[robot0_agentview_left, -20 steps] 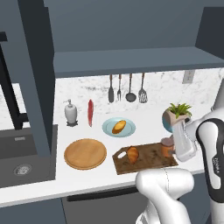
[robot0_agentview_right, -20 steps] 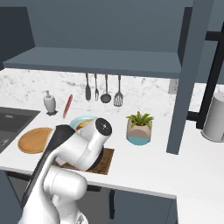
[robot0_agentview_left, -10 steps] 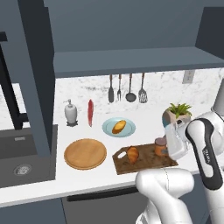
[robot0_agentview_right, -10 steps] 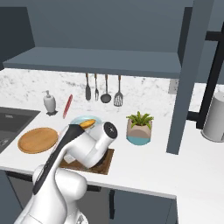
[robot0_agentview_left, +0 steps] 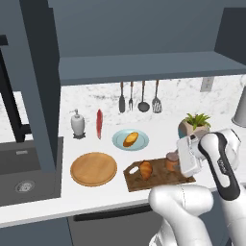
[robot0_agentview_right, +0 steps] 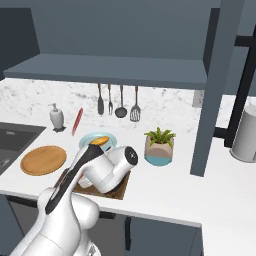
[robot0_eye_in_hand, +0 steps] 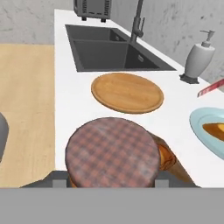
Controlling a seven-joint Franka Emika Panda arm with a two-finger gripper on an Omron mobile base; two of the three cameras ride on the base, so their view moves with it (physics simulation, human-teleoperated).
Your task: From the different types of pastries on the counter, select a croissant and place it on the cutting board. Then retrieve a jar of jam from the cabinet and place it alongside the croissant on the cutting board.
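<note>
The reddish-brown jar of jam [robot0_agentview_left: 171, 162] with a checked lid [robot0_eye_in_hand: 112, 151] is low over the right part of the dark wooden cutting board [robot0_agentview_left: 158, 179]; whether it rests on the board I cannot tell. My gripper [robot0_agentview_left: 178, 163] is shut on it, with a fingertip [robot0_eye_in_hand: 58, 178] on each side of it in the hand view. The orange-brown croissant [robot0_agentview_left: 145, 169] lies on the board just left of the jar, partly hidden behind the jar [robot0_eye_in_hand: 165, 156] in the hand view. The paler bun [robot0_agentview_left: 130, 139] sits on a light blue plate [robot0_agentview_left: 120, 143]. The cabinet shelf [robot0_agentview_left: 144, 67] hangs above the counter [robot0_agentview_left: 110, 193].
A round light-wood plate [robot0_agentview_left: 93, 168] lies left of the board. A white soap dispenser [robot0_agentview_left: 77, 124] and a red knife [robot0_agentview_left: 99, 123] stand at the backsplash, with utensils [robot0_agentview_left: 139, 98] hanging beside them. A potted plant [robot0_agentview_left: 194, 125] is behind the hand. The dark sink [robot0_eye_in_hand: 105, 52] is at the far left.
The hand has come down and slightly left with the jar, closer to the cutting board. The croissant and the bun have not moved.
</note>
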